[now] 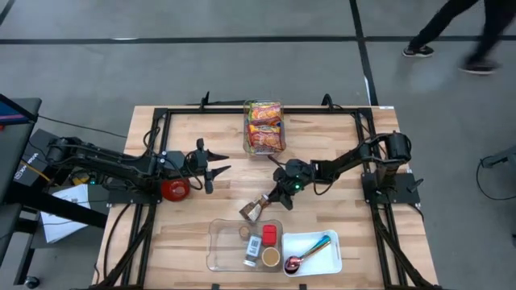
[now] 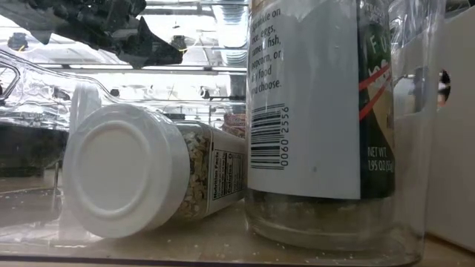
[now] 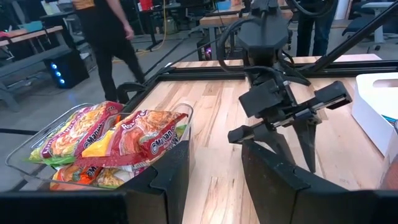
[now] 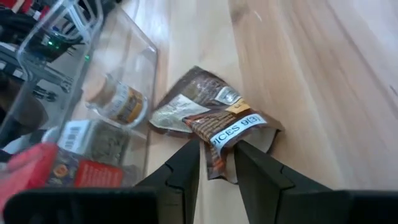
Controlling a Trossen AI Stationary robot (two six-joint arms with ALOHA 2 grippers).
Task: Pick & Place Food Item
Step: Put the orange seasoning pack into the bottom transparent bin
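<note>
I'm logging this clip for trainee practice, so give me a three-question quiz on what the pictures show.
1. True or false: the right gripper is part open around the brown spice packet.
2. Which container holds the noodle packets? A) white tray B) clear bin at the table's far edge C) clear bin with the jars
3. Fill in: the left gripper hovers open, holding ____.

Key: 1 true; 2 B; 3 nothing.
</note>
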